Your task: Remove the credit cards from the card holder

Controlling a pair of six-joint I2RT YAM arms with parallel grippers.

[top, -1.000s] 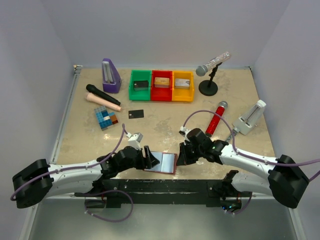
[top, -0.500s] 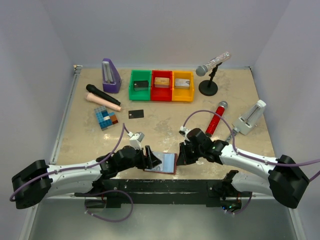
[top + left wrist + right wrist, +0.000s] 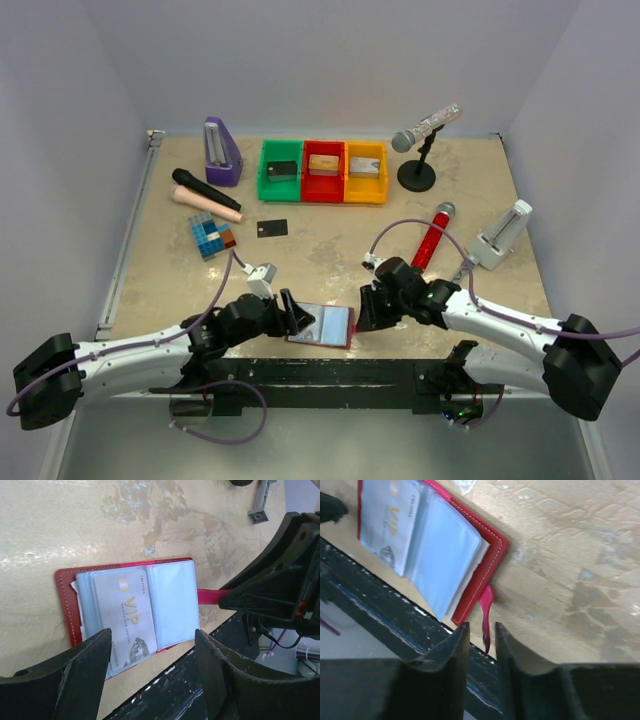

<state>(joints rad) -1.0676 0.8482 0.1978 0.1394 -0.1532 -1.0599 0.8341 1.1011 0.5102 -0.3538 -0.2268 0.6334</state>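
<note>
right claw [image 3: 482, 635], a crack open round the snap tab [image 3: 486, 605] at 3 o'clock, to steady the card holder [image 3: 65, 600]; left claw [image 3: 150, 647] hangs wide, empty, over the silver card [image 3: 127, 615].

Four microphones are showing: a black microphone [image 3: 196, 186] and a peach microphone [image 3: 207, 205] at upper left, a silver microphone [image 3: 426, 127] on one stand [image 3: 417, 177] at upper right, and a red microphone [image 3: 431, 237] right of centre. Three bins are sitting in a row at top centre: a green bin [image 3: 280, 191], a red bin [image 3: 322, 191] and a yellow bin [image 3: 366, 191]. Each is holding one block: a black block [image 3: 282, 168], a tan block [image 3: 322, 163] and a grey block [image 3: 365, 166]. Two credit cards are showing: a black card [image 3: 272, 228] at centre and a silvery card [image 3: 127, 617] inside the one card holder [image 3: 67, 605]. One purple metronome [image 3: 221, 152], one blue tiled slab [image 3: 210, 236] and one white device [image 3: 503, 235] are standing apart.
</note>
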